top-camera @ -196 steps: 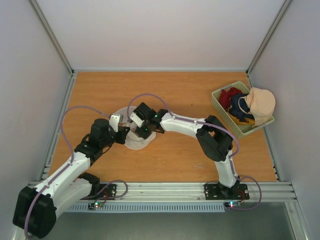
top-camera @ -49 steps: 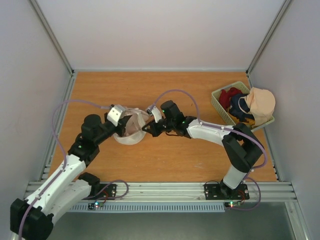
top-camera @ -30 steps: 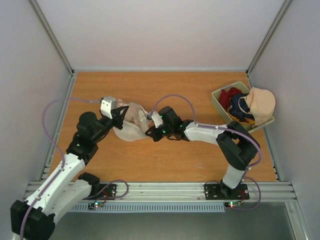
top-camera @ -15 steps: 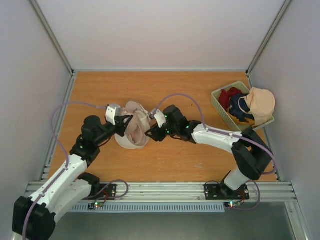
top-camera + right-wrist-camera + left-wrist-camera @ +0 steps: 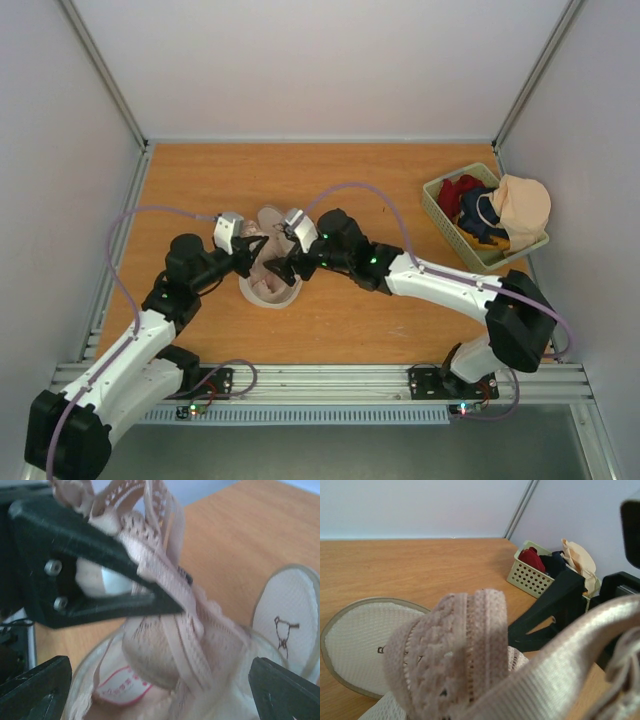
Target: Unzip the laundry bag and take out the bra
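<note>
From above, we see the left claw (image 5: 256, 262) pinching the bra (image 5: 268, 222) at its tips, with the open bag (image 5: 272, 293) lying on the desk (image 5: 350, 180) right under both claws. The right claw (image 5: 281, 270) faces the left one, tips close. On the left wrist view, the bra fills the space just ahead of the claw, with the bag's flap lower left. On the right wrist view, that claw is spread wide; the bra's straps run up to the left claw's finger ahead, and its bulk sits in the bag's mouth between the tips.
</note>
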